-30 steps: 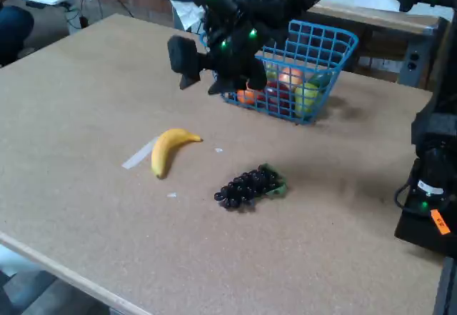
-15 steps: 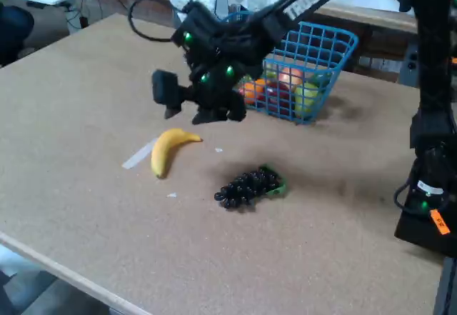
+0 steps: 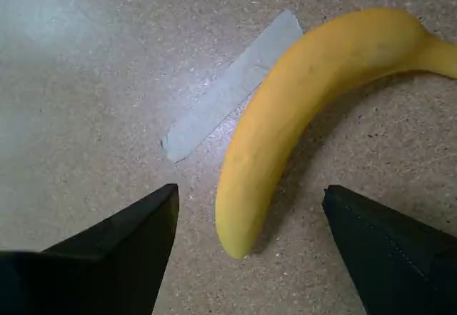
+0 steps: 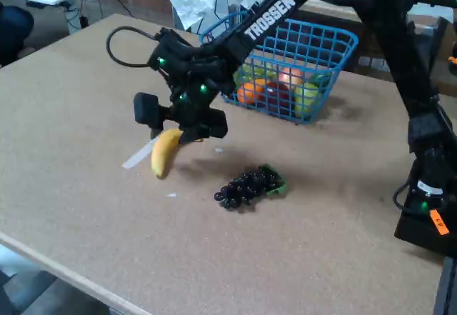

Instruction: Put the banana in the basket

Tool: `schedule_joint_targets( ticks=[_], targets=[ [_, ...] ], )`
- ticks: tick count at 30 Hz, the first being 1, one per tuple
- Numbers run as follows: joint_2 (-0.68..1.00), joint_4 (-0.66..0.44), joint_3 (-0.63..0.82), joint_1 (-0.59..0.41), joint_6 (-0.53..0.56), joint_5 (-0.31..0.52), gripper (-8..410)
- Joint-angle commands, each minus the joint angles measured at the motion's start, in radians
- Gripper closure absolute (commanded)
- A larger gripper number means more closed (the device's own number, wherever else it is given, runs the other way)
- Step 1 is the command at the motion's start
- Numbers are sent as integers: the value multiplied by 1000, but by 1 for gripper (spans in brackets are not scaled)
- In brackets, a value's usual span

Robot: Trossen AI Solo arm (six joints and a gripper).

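The yellow banana (image 3: 300, 108) lies flat on the tan table, its blunt end nearest the camera in the wrist view. My gripper (image 3: 250, 204) is open, with one black finger on each side of that blunt end and nothing touching it. In the fixed view the gripper (image 4: 171, 126) hangs just above the banana (image 4: 163, 156), covering its stem end. The blue wire-mesh basket (image 4: 325, 43) stands at the back of the table, to the right of the gripper, with several fruits inside.
A strip of grey tape (image 3: 232, 86) is stuck to the table beside the banana. A dark grape bunch (image 4: 248, 185) lies to the right of the banana. The arm's base (image 4: 428, 201) stands at the right edge.
The arm has swung from in front of the basket down and to the left, and now hovers low over the banana. The banana and grapes have not moved.
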Motion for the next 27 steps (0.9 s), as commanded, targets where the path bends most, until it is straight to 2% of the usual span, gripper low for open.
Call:
schedule_joint_targets(
  ticks=[1, 5, 12, 21, 27],
  targets=[
    [-3, -31, 15, -9, 5, 61, 121],
    [1, -73, 14, -25, 10, 59, 121],
    [0, -70, 13, -37, 11, 59, 121],
    [18, -14, 13, -49, 8, 55, 121],
    [100, 61, 14, -48, 34, 20, 121]
  ],
)
